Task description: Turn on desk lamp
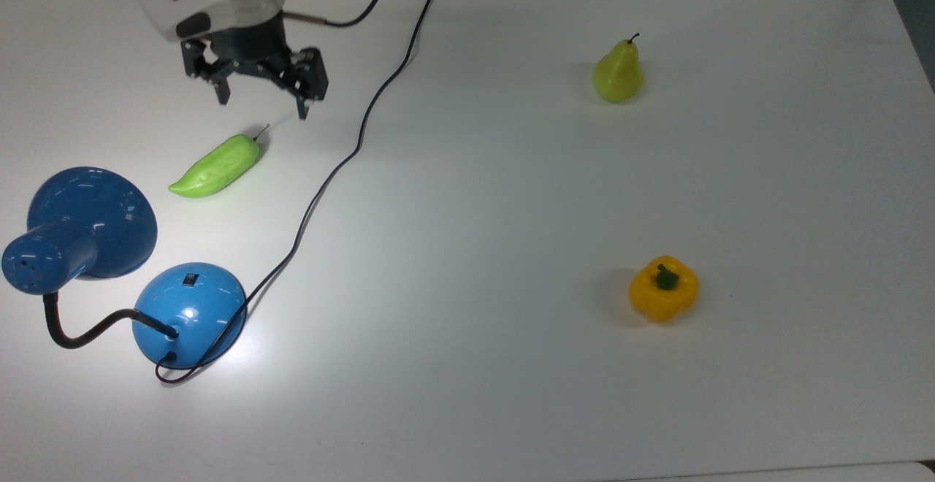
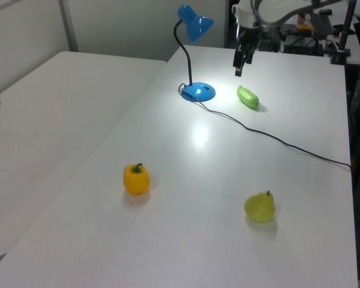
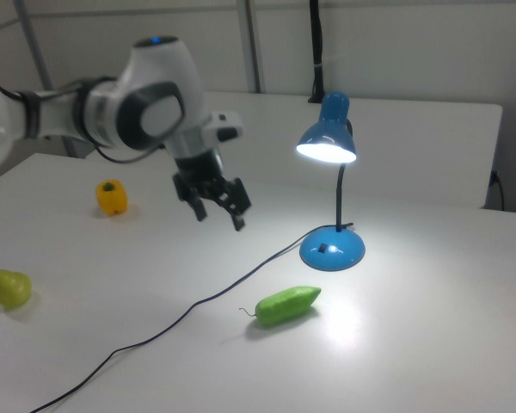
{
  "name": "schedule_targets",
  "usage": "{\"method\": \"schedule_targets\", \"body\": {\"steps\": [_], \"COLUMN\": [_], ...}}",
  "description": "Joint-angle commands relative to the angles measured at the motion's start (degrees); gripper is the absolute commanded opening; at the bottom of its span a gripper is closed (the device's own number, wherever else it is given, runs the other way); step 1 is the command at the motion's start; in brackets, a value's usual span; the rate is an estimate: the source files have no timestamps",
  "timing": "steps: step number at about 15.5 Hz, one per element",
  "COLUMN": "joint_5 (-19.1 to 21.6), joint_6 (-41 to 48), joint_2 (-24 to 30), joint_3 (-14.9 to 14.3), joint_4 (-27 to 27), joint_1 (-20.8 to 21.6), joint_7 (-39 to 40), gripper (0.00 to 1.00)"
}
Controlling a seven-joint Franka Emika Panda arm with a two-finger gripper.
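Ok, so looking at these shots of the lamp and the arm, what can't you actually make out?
- Rocker switch on the desk lamp: too small in the top view to read its position.
- Bulb: hidden under the shade in the top view.
- Black cord: runs off the top view's upper edge, so its plug cannot be seen.
- Arm behind the claw: cut off by the top view's upper edge.

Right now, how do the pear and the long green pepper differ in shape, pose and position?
The pear stands upright, squat and yellow-green; the green pepper lies flat, long and brighter green. The pepper sits near the lamp base; the pear sits far from it. Both rest on the white table, ungrasped.
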State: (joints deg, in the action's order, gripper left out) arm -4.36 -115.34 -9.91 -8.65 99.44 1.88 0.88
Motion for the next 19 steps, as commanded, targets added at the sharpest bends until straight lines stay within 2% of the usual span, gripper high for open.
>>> {"method": "schedule_targets", "body": {"steps": [1, 4, 7, 11, 15, 19], "joint_5": [0.7, 4.9, 9.0, 9.2, 9.4, 6.7], "joint_6": [14.1, 19.1, 22.2, 21.6, 18.9, 16.1], "joint_2": [8.8, 12.6, 12.9, 12.9, 12.9, 12.5], "joint_3": [-0.1, -0.1, 1.0, 5.0, 6.4, 6.5], "joint_4": [-1.2, -3.4, -6.0, -6.0, -5.2, -3.6], "joint_1": [2.1, 3.7, 4.1, 4.0, 3.3, 3.9], "joint_7": [-2.1, -5.7, -8.6, -8.4, -4.4, 0.0], "gripper": [1.00, 1.00, 1.00, 1.00, 1.00, 1.00]}}
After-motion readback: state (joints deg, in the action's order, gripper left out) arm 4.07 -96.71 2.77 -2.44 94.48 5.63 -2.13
